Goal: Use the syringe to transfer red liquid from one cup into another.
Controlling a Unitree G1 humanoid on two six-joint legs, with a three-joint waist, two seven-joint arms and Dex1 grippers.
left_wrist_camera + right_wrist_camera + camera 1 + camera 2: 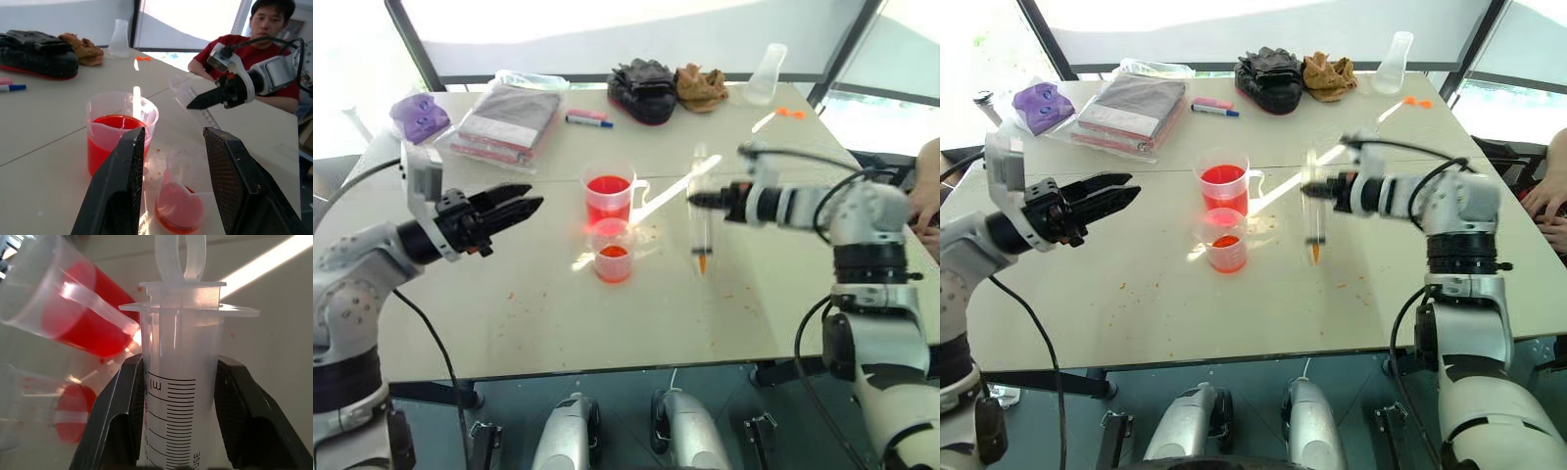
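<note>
Your right gripper (pixel 1324 192) has its jaws clamped on the syringe (pixel 1315 211), beside the beaker (pixel 1224 186); the small cup (pixel 1226 242) already holds some red liquid (pixel 1226 242). Left gripper (pixel 524 208) jaws are apart, idle.

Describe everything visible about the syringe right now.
The syringe is large, clear plastic, with black printed graduations, a white ring-topped plunger pushed in and an orange tip. It hangs upright, tip down, clamped at the barrel by the right end effector, above the table, right of both cups, touching neither.
</note>
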